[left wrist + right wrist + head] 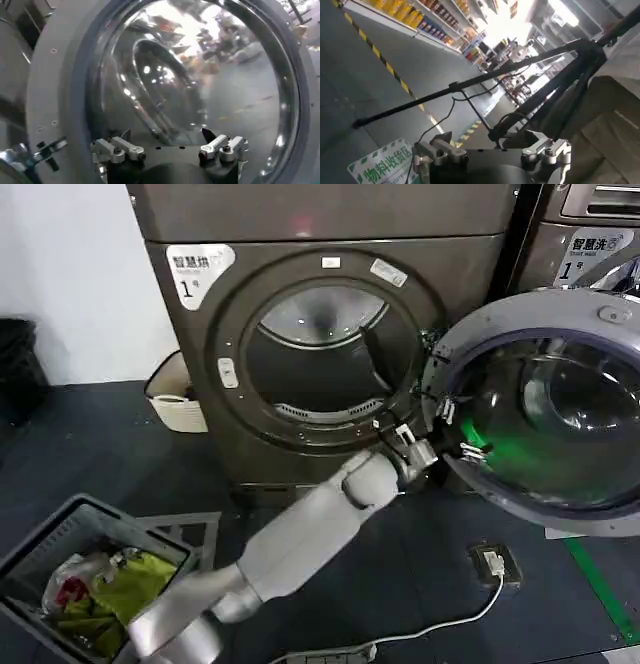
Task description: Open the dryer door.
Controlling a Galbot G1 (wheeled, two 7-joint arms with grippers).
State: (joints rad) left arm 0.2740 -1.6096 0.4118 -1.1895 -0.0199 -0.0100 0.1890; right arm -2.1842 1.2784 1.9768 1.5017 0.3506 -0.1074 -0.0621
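While dryer door (pixel 545 409) hangs swung wide — left gripper (pixel 447 442) at inner rim, fingers parted, empty.

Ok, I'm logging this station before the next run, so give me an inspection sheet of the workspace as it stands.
Surface: dark floor, green line at right.
Job's things: dryer, marked 1, drum open; dryer door swung wide to the right.
Clutter: grey basket with green and red laundry at left; white basket beside the dryer.
Grippers: left gripper at the door's inner rim, fingers open; right gripper open, facing a tripod.
Cables: white cable running to a floor box.
Surroundings: second machine at right; shelving behind.
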